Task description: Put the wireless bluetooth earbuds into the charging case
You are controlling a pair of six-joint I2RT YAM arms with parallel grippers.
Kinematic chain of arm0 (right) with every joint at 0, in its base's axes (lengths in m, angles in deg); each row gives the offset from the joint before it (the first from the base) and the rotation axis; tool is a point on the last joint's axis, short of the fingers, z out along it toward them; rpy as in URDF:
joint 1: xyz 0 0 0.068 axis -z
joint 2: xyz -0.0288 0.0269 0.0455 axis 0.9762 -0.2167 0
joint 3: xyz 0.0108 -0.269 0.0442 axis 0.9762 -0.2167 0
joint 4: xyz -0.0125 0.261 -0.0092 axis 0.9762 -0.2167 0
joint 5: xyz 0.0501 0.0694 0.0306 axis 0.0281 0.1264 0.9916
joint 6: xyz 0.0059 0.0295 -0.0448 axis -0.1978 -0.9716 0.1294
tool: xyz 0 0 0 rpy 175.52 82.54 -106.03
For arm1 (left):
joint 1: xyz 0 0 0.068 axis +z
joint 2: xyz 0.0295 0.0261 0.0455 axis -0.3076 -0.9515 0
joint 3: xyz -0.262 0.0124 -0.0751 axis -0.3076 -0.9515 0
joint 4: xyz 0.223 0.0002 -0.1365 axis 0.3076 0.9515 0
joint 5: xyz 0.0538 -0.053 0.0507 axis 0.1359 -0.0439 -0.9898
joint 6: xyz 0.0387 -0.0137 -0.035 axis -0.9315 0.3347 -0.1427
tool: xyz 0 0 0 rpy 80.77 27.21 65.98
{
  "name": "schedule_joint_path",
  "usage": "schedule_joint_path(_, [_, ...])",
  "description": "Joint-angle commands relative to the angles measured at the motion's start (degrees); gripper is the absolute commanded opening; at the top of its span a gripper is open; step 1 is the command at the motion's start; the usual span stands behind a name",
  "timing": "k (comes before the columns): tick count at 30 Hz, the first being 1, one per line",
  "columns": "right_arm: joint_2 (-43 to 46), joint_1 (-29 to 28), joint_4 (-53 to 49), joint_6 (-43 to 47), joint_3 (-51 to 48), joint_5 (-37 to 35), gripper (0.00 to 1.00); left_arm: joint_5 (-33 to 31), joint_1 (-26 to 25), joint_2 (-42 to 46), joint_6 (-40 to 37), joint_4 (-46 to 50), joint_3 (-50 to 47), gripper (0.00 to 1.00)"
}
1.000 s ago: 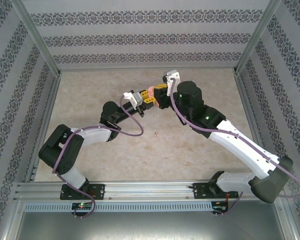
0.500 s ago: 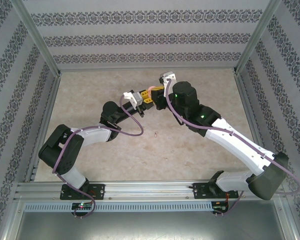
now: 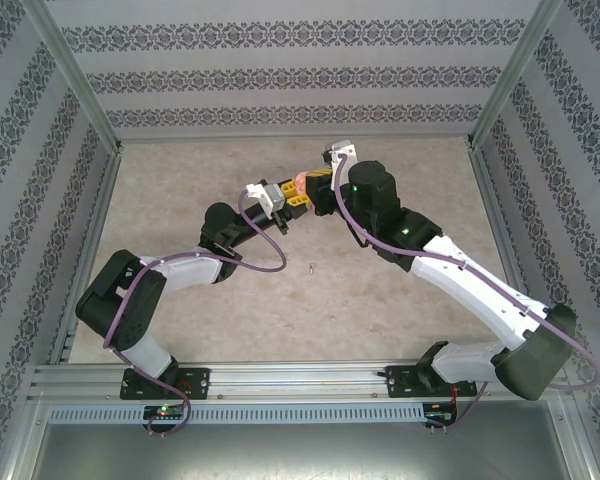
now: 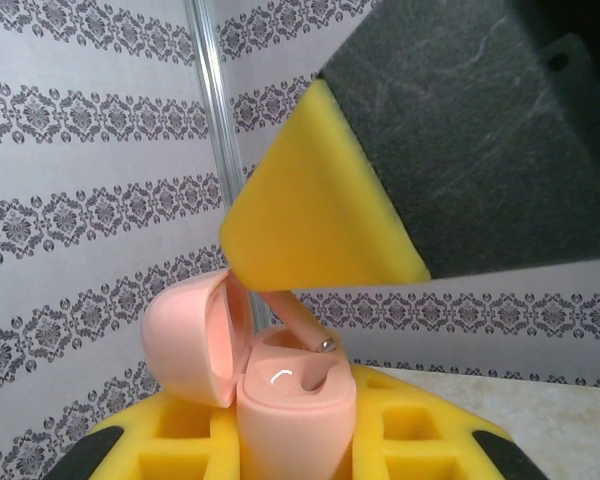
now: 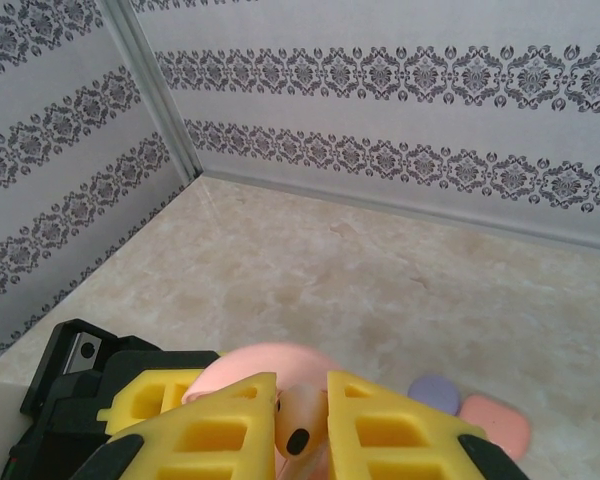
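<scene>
Brought the right gripper (image 3: 318,181) in toward 9 o'clock over the last second, then held it almost still for the last half. Points to seating as the step in hand. Clamps the open salmon case (image 4: 292,400) in the left gripper (image 3: 296,196), lid (image 4: 185,340) tipped to 9 o'clock. Pinches one salmon bud (image 5: 298,425) between the right fingers (image 5: 390,420), stem tip at the socket mouth, not yet sunk. Counts: one bud in hand; three cases, taking the purple round (image 5: 435,392) and coral round (image 5: 495,425) on the table (image 5: 380,280), at 3 o'clock of the fingers, as cases; one speck (image 3: 310,267) at 6 o'clock of the grippers, too small to name
</scene>
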Motion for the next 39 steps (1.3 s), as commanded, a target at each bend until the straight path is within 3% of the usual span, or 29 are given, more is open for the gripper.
schedule_joint_path(1, [-0.38, 0.39, 1.22, -1.03, -0.81, 1.12, 0.17, 1.26, -0.88, 2.04, 0.66, -2.15, 1.31, 0.00])
schedule_joint_path(16, [2.50, 0.32, 2.42, -1.24, -0.01, 0.59, 0.17, 1.09, -0.97, 0.41, 0.75, -2.12, 1.61, 0.00])
schedule_joint_path(39, [-0.60, -0.32, 2.74, -2.48, -1.10, 1.74, 0.16, 1.26, -1.05, 0.86, 0.71, -1.34, 2.36, 0.00])
